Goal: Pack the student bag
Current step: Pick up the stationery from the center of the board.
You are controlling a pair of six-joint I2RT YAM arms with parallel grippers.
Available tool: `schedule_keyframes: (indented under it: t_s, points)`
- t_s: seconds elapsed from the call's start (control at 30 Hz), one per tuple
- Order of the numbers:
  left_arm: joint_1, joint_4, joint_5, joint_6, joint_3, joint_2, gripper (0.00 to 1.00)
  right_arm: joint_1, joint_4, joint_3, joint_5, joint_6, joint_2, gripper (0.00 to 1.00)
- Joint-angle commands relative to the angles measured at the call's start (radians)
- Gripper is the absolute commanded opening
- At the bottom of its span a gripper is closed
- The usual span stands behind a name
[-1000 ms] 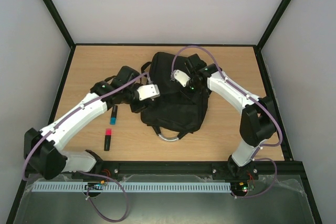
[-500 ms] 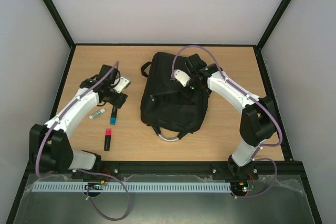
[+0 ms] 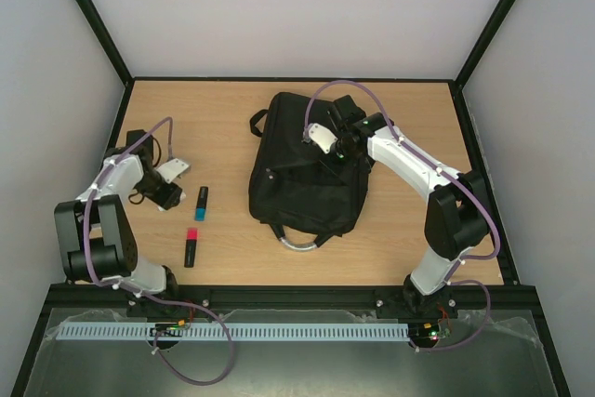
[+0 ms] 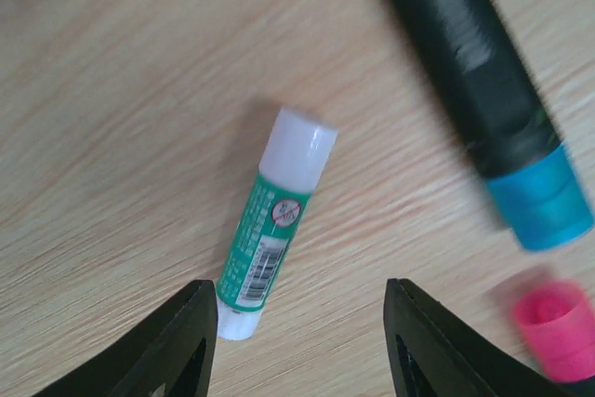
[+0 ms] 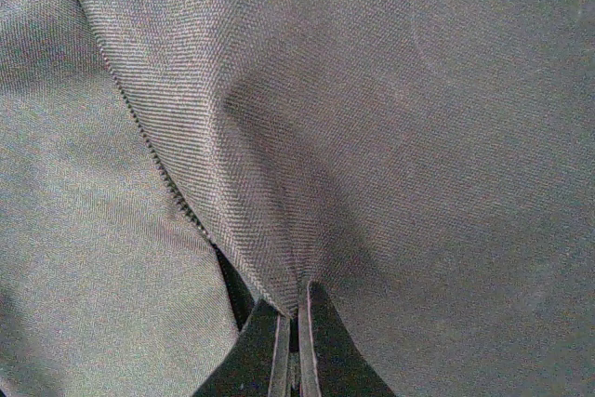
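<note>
Black fabric sits mid-table in the top view: the student bag (image 3: 302, 188) lies flat on the wooden table (image 3: 223, 118), well apart from a blue-capped marker (image 3: 202, 202) and a red-capped marker (image 3: 191, 246) to its left. At the left wrist, the left gripper (image 4: 299, 318) stands open and empty, with a green glue stick (image 4: 275, 220) just beside one finger. At the right wrist, the right gripper (image 5: 297, 341) is pinched closed on a fold of the bag's cloth.

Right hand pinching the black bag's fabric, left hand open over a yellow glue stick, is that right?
Not yellow: the left wrist view shows the glue stick is green with a white cap. The right hand pinching the student bag and the open left hand are correct.
</note>
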Motion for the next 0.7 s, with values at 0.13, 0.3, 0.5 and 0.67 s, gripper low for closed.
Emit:
schedule_keyframes:
  t_s: [0.13, 0.3, 0.5, 0.67]
  points:
    - [0.055, 0.052, -0.053, 0.316, -0.031, 0.091, 0.49, 0.000, -0.049, -0.007, -0.044, 0.018, -0.001, 0.01]
    - [0.055, 0.096, -0.056, 0.319, -0.001, 0.148, 0.43, -0.001, -0.051, -0.024, -0.041, 0.016, -0.013, 0.01]
    - [0.055, 0.125, -0.077, 0.311, 0.012, 0.203, 0.35, 0.000, -0.048, -0.025, -0.034, 0.014, -0.016, 0.01]
    - [0.053, 0.123, -0.083, 0.308, 0.016, 0.214, 0.19, 0.000, -0.049, -0.023, -0.034, 0.014, -0.012, 0.01]
